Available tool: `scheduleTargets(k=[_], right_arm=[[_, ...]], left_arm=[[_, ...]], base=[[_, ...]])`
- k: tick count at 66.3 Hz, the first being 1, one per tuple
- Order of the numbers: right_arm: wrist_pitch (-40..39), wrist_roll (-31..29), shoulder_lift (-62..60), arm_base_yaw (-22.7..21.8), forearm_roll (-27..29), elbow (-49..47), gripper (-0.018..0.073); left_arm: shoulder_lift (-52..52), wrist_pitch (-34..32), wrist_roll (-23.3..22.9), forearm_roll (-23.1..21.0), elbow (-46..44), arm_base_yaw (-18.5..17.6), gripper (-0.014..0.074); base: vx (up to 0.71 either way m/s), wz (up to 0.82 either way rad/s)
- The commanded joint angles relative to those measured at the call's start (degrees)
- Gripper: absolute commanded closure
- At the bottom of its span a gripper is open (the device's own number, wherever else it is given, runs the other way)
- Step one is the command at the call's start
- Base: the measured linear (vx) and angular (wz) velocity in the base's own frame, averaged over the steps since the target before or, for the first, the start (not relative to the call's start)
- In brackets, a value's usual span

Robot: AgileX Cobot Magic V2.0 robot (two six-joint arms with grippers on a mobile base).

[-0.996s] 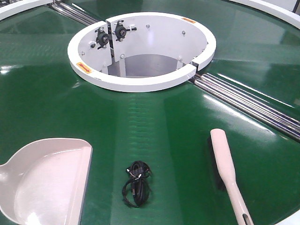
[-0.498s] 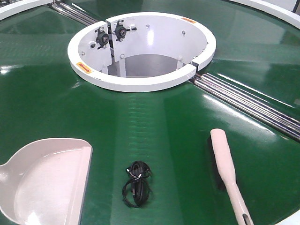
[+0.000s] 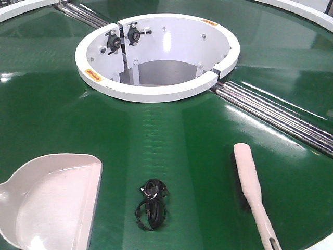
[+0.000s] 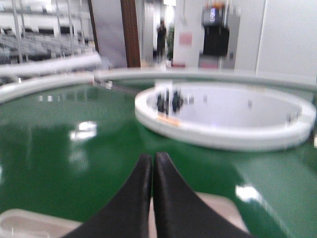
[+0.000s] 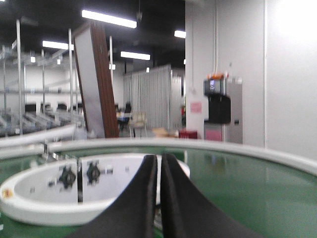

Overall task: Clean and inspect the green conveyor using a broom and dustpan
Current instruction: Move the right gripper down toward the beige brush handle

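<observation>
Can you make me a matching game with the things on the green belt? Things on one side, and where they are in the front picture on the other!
Things:
1. dustpan
2. broom
3. black cable
4. white ring

Places in the front view:
A. bottom right
B. top middle
C. bottom left
D. bottom middle, between the two beige tools

Pairs: 1-C, 2-A, 3-D, 4-B
</observation>
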Motion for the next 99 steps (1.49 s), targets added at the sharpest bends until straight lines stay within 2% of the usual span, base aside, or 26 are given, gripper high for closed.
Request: scheduleTargets(k=[1,7,15,20,30,35,50,58,65,67,76,82,90,99], right_arm=[[-4.1,0.3,-0.4,-0.3,-0.2,-1.3,0.0564],[-1.1,0.1,-0.3,-0.3,-0.3,-5.5,0.0564],[3.4,-0.3,2.2,-0.3,-1.0,-12.9,0.0564],[5.6,-0.3,5.1,-0.3,-2.2,-18.4,0.0564],[11.0,-0.3,13.5,-0.3,-3.7,-28.0,0.0564],[14.1,-0.3,18.6,-0.3,-3.6,-32.5,0.0564],[19.1,0.4,33.9,-0.3,-2.9,-37.6,0.0564],[18.9,0.5,39.8,-0.3,-2.8,-37.6,0.0536],[18.8,0.5,43.0,-0.3,-2.8,-37.6,0.0435],[18.8,0.5,43.5,-0.3,-2.8,-37.6,0.0386],[18.7,0.5,43.8,-0.3,-2.9,-37.6,0.0097],[18.6,0.5,43.8,-0.3,-2.9,-37.6,-0.0061],[17.4,1.7,43.8,-0.3,-2.1,-37.6,-0.0169],[16.2,2.7,43.8,-0.2,-1.0,-37.7,-0.0158]], left_arm=[[-0.8,-13.6,-0.4,-3.9,0.5,0.1,0.0619],[-0.7,-22.0,-0.5,-7.0,-1.1,0.1,0.0619],[-0.7,-21.7,-0.3,-7.8,-6.6,0.1,0.0619],[-0.4,-18.0,0.0,-6.5,-11.3,0.1,0.0619],[5.7,-8.7,0.4,4.5,-22.8,0.1,0.0619],[10.2,-4.2,0.4,7.6,-28.5,0.1,0.0619],[26.4,8.7,0.0,8.0,-42.1,-0.1,0.0588],[32.2,12.0,0.2,8.0,-44.4,-0.1,0.0498],[35.5,13.9,0.2,7.0,-44.4,-0.1,0.036],[36.1,14.7,0.2,6.8,-44.4,-0.1,0.029],[37.1,17.4,0.2,5.5,-44.4,-0.1,0.0019],[37.8,17.8,1.8,5.5,-44.4,-0.1,-0.0104],[38.6,18.1,6.5,5.2,-44.4,-0.1,-0.0111],[38.6,18.1,8.7,0.1,-44.4,-0.1,-0.0078]], base=[[0.0,0.0],[0.0,0.0],[0.0,0.0],[0.0,0.0],[0.0,0.0],[0.0,0.0],[0.0,0.0],[0.0,0.0],[0.0,0.0],[0.0,0.0],[0.0,0.0],[0.0,0.0],[0.0,0.0],[0.0,0.0]])
